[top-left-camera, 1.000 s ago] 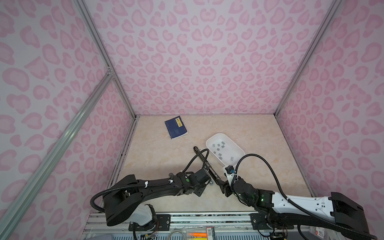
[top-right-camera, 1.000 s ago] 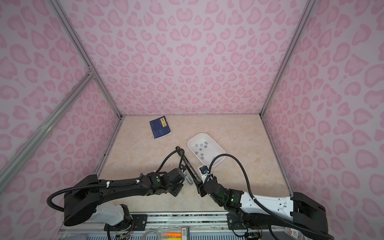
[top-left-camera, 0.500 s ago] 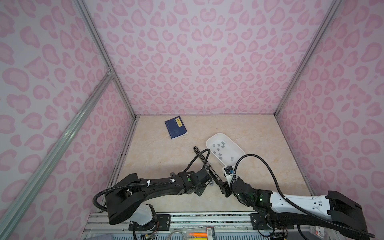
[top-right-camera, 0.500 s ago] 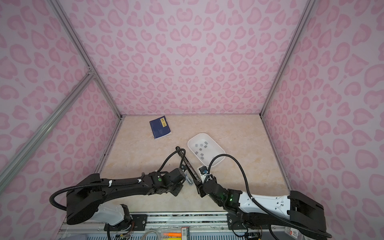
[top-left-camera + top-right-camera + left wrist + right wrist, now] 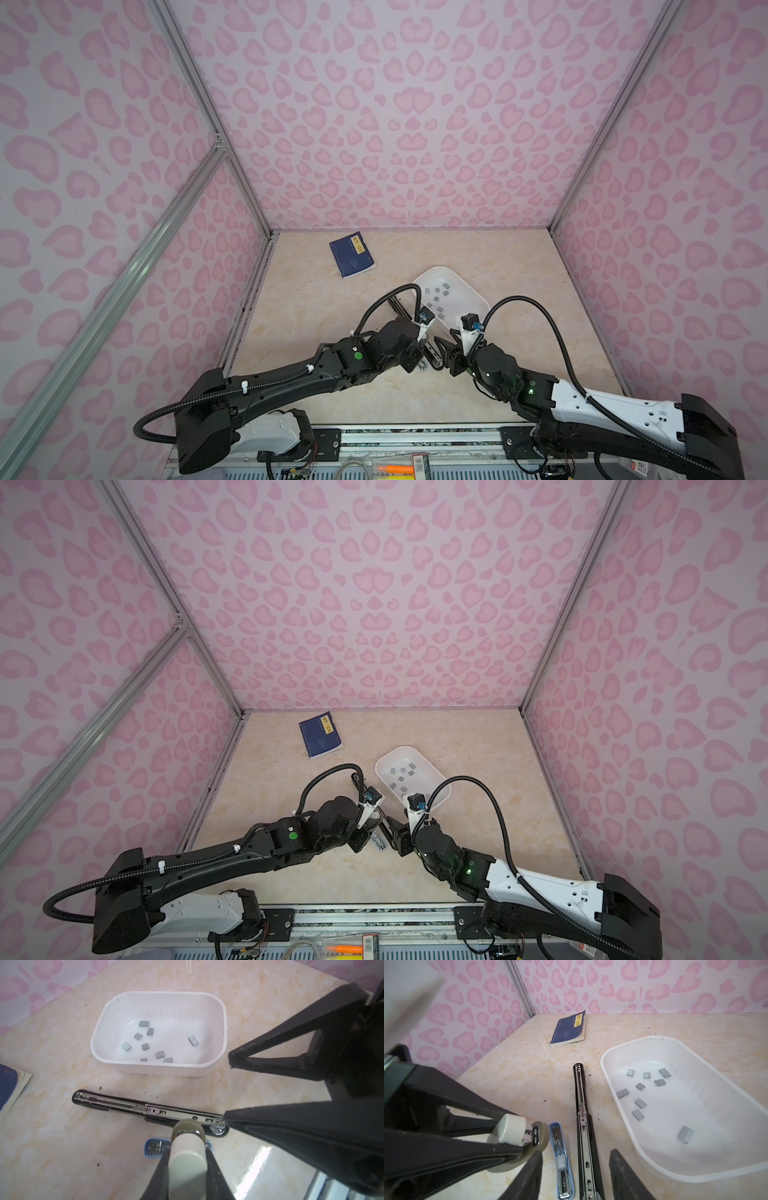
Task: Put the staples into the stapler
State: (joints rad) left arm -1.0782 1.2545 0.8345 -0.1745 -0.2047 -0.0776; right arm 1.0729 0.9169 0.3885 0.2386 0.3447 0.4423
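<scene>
A small blue stapler [image 5: 560,1155] lies open on the table, its metal channel facing up. My left gripper [image 5: 188,1157] is shut on a small white and beige piece [image 5: 512,1131], which is raised above the blue stapler [image 5: 152,1148]. A long black stapler [image 5: 116,1103] lies flat and open beside it. Several grey staples [image 5: 145,1046] sit in the white tray [image 5: 223,1022]. My right gripper [image 5: 575,1176] is part open, well above the table. In both top views the two grippers [image 5: 424,361] [image 5: 392,829] meet at the table's front middle.
A blue booklet [image 5: 351,253] lies at the back left of the table. The white tray [image 5: 478,297] stands just behind the right gripper, next to the black stapler's [image 5: 580,1093] far end. Pink patterned walls close in three sides.
My left gripper's jaws have closed onto the small white and beige piece. The right gripper's fingers have drawn in slightly. Both arms have risen, the left more than the right.
</scene>
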